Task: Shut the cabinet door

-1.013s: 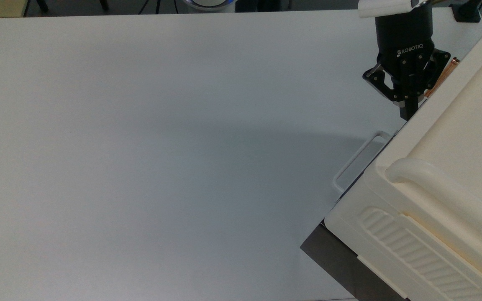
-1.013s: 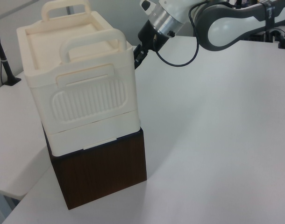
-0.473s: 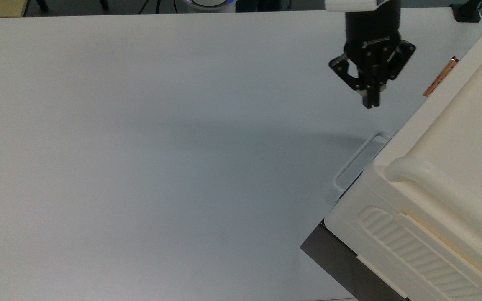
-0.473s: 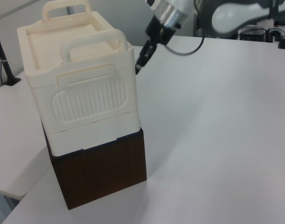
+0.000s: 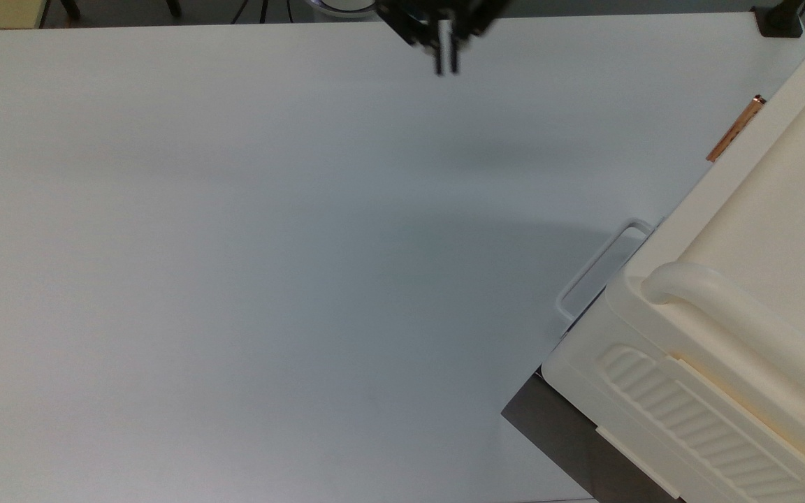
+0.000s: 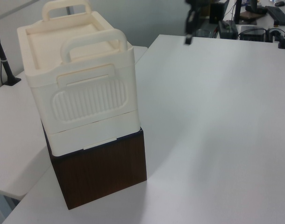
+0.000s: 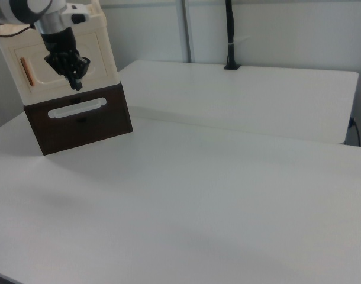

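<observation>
Pressed together and holding nothing, the gripper [image 5: 446, 64] hangs well clear of the cabinet [image 5: 745, 293], whose cabinet door [image 7: 62, 65] looks flush, probably shut.

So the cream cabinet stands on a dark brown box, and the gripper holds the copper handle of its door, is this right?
Not quite. In the top view the gripper hangs over the table, far to the top view's left of the copper handle, touching nothing. The cabinet does stand on the dark brown box.
</observation>
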`<state>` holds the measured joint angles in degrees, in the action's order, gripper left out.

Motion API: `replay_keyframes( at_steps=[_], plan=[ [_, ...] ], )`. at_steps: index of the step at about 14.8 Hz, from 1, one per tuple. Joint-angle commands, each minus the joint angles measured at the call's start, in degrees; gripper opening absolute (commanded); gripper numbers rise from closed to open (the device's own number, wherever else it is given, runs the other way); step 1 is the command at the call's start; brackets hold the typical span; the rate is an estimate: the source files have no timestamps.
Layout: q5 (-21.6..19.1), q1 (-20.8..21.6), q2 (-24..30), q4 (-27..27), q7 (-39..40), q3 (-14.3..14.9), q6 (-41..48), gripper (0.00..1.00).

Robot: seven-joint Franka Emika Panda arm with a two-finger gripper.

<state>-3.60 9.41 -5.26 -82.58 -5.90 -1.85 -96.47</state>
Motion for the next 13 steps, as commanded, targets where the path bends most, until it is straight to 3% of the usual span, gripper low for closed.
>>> replay_keyframes(
  at_steps=[1, 2, 3, 7, 11, 13],
  plan=[
    [-0.1, -8.7, 6.65, -5.39, 0.72, -2.81, 5.24, 0.53],
    [0.08, -9.49, 6.93, -5.92, -0.07, -2.81, 5.68, 0.89],
    [0.43, -10.37, 7.02, -6.1, -0.25, -2.72, 6.64, 1.0],
    [0.61, -13.72, 7.1, -7.15, 1.33, -2.11, 9.81, 1.0],
    [0.7, -13.63, 6.84, -7.94, 5.37, -0.79, 9.46, 1.0],
    [0.7, -13.28, 6.93, -7.77, 10.17, 1.66, 9.72, 1.0]
  ],
)
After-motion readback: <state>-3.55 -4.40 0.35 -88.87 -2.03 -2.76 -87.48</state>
